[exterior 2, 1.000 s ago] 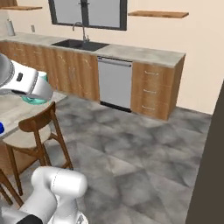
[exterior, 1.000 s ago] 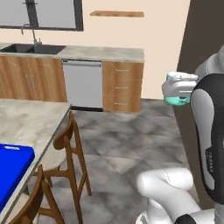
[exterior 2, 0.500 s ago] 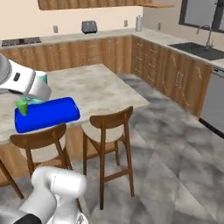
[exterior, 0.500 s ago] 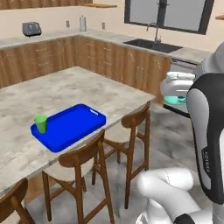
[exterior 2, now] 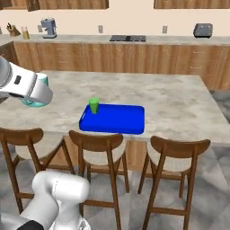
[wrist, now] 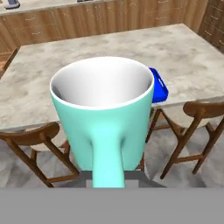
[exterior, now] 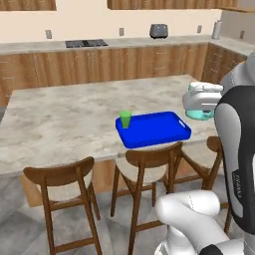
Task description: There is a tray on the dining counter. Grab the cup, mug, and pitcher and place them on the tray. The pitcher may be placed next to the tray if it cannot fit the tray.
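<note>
Now swung round to face dining counter point(exterior: 64, 119), gripper point(wrist: 108, 181) clamped on mug point(wrist: 105, 118) handle (cup point(exterior: 125, 119) already on tray point(exterior: 154, 130)); lower gently onto bare blue.

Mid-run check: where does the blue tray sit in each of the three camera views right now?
Left base view: the tray lies centre-right on the dining counter, near its front edge.
Right base view: the tray lies centre-left, above the middle chair.
Hand view: one corner of the tray peeks out right of the mug.
Shared landmark: the cup stands on the tray's left far corner in both base views.
</note>
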